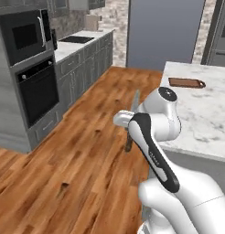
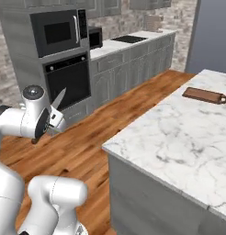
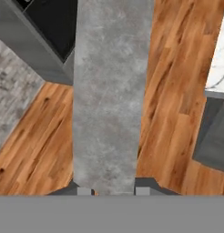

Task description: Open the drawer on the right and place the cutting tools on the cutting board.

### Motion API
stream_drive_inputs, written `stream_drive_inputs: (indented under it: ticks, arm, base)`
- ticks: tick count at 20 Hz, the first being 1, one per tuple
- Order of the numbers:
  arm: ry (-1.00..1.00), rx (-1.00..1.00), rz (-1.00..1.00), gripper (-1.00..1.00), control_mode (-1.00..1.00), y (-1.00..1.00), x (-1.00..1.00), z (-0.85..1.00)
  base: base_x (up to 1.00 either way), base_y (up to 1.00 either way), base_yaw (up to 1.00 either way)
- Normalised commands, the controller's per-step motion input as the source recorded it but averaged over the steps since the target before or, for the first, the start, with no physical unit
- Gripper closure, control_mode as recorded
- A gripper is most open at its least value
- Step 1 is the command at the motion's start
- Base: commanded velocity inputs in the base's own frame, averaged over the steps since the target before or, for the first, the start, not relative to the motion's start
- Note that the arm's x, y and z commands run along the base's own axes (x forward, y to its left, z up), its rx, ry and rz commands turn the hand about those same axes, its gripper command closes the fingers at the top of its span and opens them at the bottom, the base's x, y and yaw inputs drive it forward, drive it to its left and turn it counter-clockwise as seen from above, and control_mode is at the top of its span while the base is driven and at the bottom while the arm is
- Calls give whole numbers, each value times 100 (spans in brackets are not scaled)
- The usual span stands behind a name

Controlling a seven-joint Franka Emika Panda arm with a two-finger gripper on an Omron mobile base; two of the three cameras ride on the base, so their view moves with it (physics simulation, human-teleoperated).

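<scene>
We've got the knife (image 2: 58,102) in the gripper (image 2: 53,120), jaws clenched on it near the handle end, grey blade pointing up and away over the wooden floor (image 1: 87,151). In the hand view the blade (image 3: 109,95) runs straight up from between the two fingertips (image 3: 145,185), flat face toward the camera. The dark handle (image 1: 129,142) hangs below the hand in the left base view.

How will it handle? We judge it light and rigid, no flex to worry about, but smooth metal and a long lever: a hold that sits off the balance point could let it pivot in the jaws if we swing fast. Gripping at the junction of blade and handle looks like the right place, and that seems to be roughly where we have it.

The cutting board (image 2: 205,95) lies at the far end of the island counter (image 2: 179,137), near its far edge, well apart from the hand. The counter's near corner and its left edge stand between us and the board, so we'd lift over that edge, not skim it. The marble between corner and board looks bare, plenty of room to travel. To the left, the oven (image 2: 69,82) and cabinets stand across open floor, well apart.

We can't make out the drawer or the peeler from here.
</scene>
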Motion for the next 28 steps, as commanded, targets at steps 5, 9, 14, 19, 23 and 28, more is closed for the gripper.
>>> stream_drive_inputs:
  ticks: [5, 9, 14, 19, 23, 28]
  arm:
    - [0, 0, 0, 100, 100, 0, 0, 0]
    - [0, 0, 0, 100, 100, 0, 0, 0]
    - [0, 0, 0, 100, 100, 0, 0, 0]
    - [0, 0, 0, 100, 100, 0, 0, 0]
    - [0, 0, 0, 100, 100, 0, 0, 0]
    - [0, 0, 0, 100, 100, 0, 0, 0]
  base:
    - [100, 100, -44]
    - [100, 100, -45]
    - [100, 100, -49]
    - [100, 100, -48]
    - [100, 100, -53]
    - [100, 99, -56]
